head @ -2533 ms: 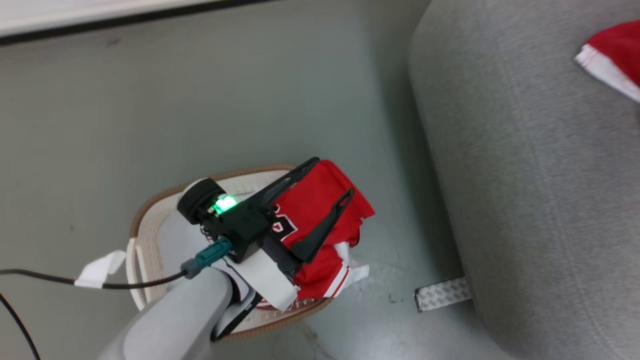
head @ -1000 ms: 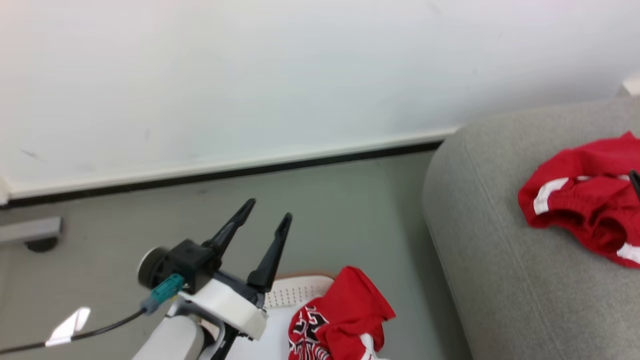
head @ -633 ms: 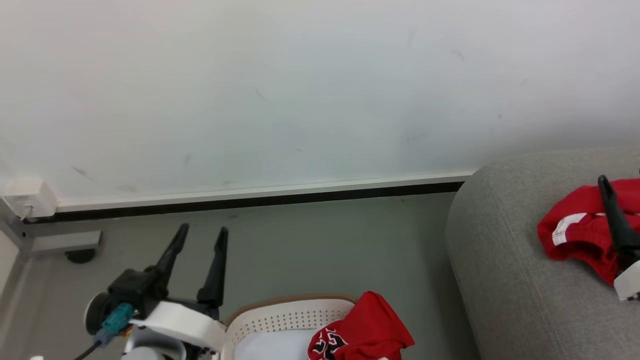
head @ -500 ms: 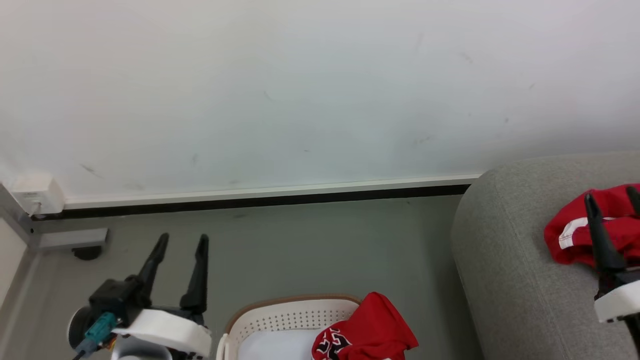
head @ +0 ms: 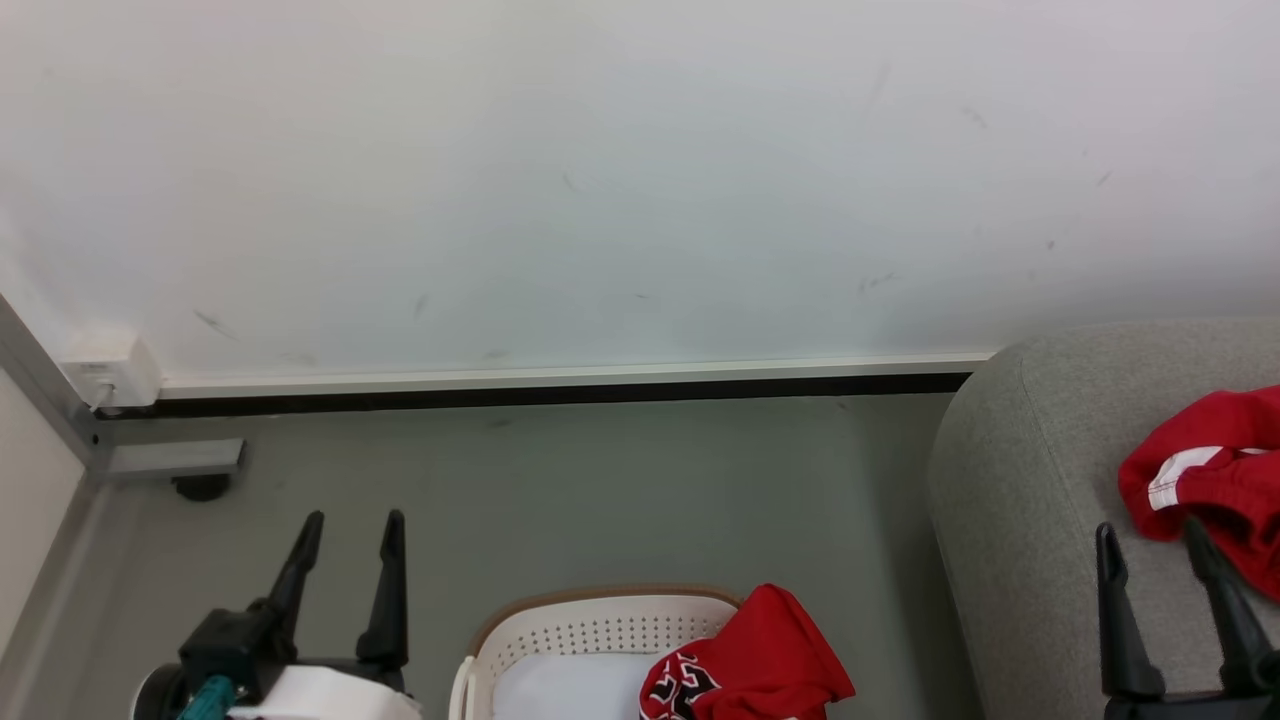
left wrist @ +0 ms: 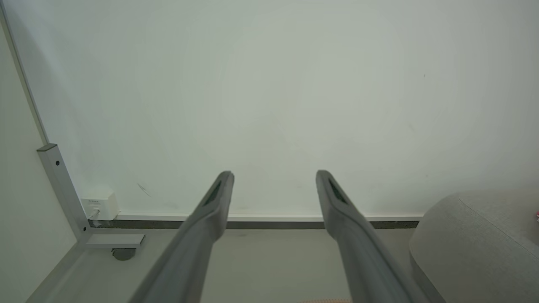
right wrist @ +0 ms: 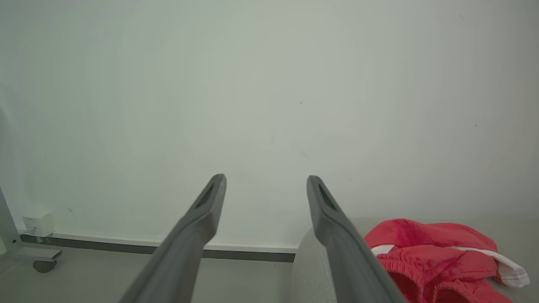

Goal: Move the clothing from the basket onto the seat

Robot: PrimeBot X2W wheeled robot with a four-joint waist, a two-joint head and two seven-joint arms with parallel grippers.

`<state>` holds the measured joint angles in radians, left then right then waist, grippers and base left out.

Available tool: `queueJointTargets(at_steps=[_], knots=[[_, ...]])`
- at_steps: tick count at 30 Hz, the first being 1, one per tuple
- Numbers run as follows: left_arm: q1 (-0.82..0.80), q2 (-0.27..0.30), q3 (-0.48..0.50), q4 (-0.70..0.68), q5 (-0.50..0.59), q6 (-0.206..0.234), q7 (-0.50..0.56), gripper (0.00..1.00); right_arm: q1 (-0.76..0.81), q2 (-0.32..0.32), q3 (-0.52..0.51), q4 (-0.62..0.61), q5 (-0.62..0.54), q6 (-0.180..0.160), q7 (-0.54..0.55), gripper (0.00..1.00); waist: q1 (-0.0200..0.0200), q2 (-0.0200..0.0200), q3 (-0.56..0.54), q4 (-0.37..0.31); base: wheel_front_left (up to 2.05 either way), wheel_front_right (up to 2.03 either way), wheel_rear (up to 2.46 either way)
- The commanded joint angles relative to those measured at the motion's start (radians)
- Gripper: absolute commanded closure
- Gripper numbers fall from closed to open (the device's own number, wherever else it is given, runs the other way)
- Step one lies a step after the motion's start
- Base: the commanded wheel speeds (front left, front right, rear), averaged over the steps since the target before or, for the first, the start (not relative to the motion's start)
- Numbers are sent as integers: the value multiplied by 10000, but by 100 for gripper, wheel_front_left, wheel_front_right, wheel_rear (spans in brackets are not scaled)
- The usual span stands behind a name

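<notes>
The left gripper (head: 353, 517) and right gripper (head: 1149, 528) stood wide, empty. The jersey (head: 770, 650) sat heaped at the edge of the basket (head: 590, 625). I judged a careless lift might snag and tip it.

I see a red shirt (head: 775, 650) with black-and-white lettering in the cream-white basket (head: 600, 625), whose wall is dotted with small holes under a brown rim. A second red garment (head: 1215, 480), trimmed in white, sits on the light-grey sofa (head: 1020, 480). The floor (head: 600, 480) is dull grey-green and the wall (head: 640, 180) white, with a black strip (head: 540, 393) at its foot. My left gripper (head: 353, 520) and right gripper (head: 1148, 530) are black.
</notes>
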<state>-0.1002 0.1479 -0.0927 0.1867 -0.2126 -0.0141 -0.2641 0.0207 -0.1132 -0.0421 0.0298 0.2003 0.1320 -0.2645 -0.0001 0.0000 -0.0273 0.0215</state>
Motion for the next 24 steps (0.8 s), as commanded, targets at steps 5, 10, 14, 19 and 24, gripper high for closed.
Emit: queueJointTargets(at_steps=[5, 10, 14, 19, 24], knots=[[372, -419, 471, 102, 477, -381, -4, 0, 428, 252, 263, 312, 386, -25, 5, 0, 1, 0, -25, -27, 0, 0, 0], [331, -602, 721, 139, 675, -653, -4, 0, 288, 283, 539, 477, 714, -25, 4, 0, 1, 0, 57, -73, 0, 0, 0], [257, -699, 838, 111, 855, -792, -4, 0, 227, 301, 582, 484, 712, -25, 4, 0, 1, 0, 86, -73, 0, 0, 0], [224, -783, 929, 100, 1033, -911, -4, 0, 157, 279, 647, 489, 617, -25, 4, 0, 1, 0, 124, -85, 0, 0, 0], [208, -830, 1021, 151, 1138, -987, -4, 0, 92, 281, 716, 495, 570, -25, 4, 0, 1, 0, 163, -145, 0, 0, 0]])
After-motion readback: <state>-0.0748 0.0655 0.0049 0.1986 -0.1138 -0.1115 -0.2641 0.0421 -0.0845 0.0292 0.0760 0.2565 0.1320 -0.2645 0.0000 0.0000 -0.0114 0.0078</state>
